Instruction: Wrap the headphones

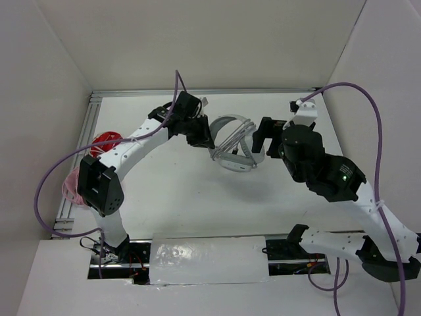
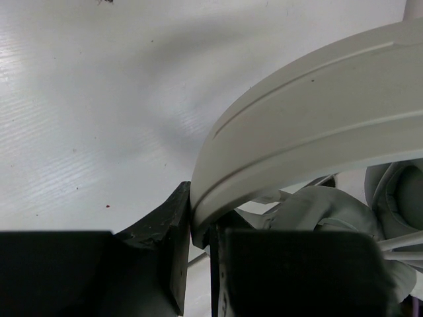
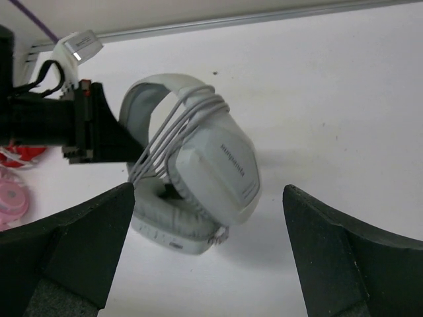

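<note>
Wrap nearly done: cable (image 3: 173, 129) already looped round the headphones (image 1: 233, 150).
Your left jaws clench the headband (image 2: 297, 132), holding them above the worktop (image 1: 184, 197) centre; your right jaws gape empty alongside. Loose end unseen, so check it's tucked.

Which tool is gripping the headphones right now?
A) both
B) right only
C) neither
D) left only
D: the left tool is clamped on the headband of the headphones, while the right tool is wide open, not closed on them.
</note>
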{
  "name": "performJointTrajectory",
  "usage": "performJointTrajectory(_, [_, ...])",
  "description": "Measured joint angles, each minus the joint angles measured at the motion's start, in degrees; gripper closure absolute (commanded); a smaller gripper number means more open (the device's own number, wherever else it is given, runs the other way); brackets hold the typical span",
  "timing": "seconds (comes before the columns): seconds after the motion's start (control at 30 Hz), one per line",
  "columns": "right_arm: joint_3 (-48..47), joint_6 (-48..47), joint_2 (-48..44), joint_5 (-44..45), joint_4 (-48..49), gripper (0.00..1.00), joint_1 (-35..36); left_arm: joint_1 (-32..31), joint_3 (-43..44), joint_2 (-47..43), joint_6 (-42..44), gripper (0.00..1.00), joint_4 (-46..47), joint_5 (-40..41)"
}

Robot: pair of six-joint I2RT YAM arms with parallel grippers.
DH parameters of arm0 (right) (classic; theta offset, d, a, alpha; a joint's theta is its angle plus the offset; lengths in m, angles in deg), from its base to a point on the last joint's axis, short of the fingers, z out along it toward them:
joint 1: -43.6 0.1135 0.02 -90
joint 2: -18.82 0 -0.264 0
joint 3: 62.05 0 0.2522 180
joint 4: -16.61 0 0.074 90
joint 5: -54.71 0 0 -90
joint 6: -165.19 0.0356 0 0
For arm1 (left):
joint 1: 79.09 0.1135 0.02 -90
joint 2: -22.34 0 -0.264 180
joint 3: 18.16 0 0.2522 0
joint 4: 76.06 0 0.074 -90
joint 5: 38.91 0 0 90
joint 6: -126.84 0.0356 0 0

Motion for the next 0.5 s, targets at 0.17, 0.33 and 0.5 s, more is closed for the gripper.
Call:
performJointTrajectory(0.17, [1.4, -4.5, 1.6, -9.6, 1.1, 0.0, -8.8, -3.3, 1.9, 0.7, 3.3, 1.0, -2.4, 1.8])
performJointTrajectory(0.33, [-1.3, -11.9, 7.1, -18.9, 1.7, 0.0, -14.4, -6.2, 2.8, 1.3, 7.4, 1.0, -2.7, 1.5])
performJointTrajectory(0.5, [-1.8, -21.4, 13.5, -26.6, 2.3, 0.0, -16.8, -7.4, 2.8, 1.9, 10.8, 1.0, -3.6, 1.7])
